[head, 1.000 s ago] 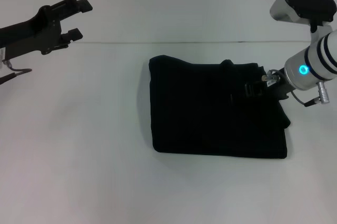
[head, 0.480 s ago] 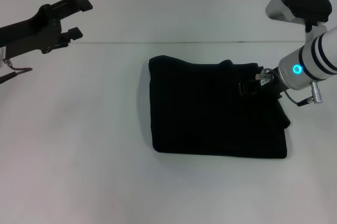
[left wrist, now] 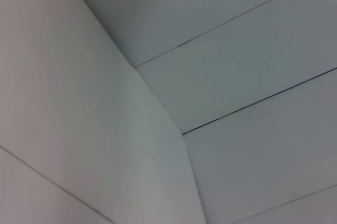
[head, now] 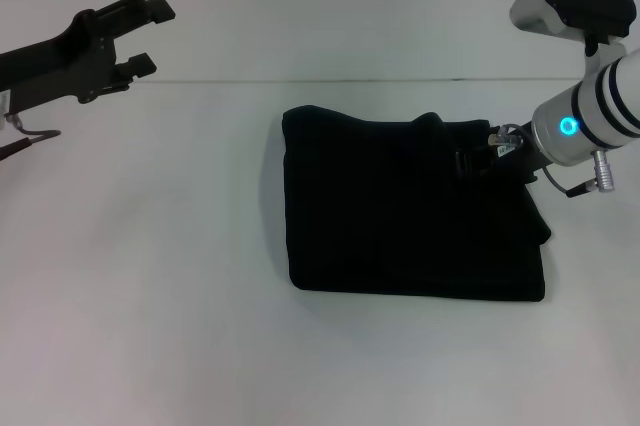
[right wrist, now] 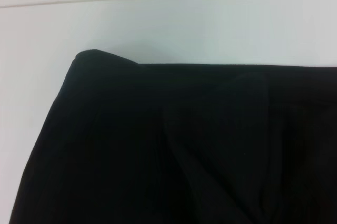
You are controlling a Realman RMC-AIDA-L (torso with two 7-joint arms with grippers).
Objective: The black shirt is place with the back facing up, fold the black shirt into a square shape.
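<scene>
Black shirt (head: 410, 211): folded near-square; smooth its 2 o'clock corner without dragging layers. Right gripper (head: 478, 163) there, grip indiscernible. Left gripper (head: 135, 38): 10 o'clock, spread, empty.

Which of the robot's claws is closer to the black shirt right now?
The right. The right claw is down over the black shirt, at its far right edge. The left claw is raised far off to the shirt's left, well away from it.
</scene>
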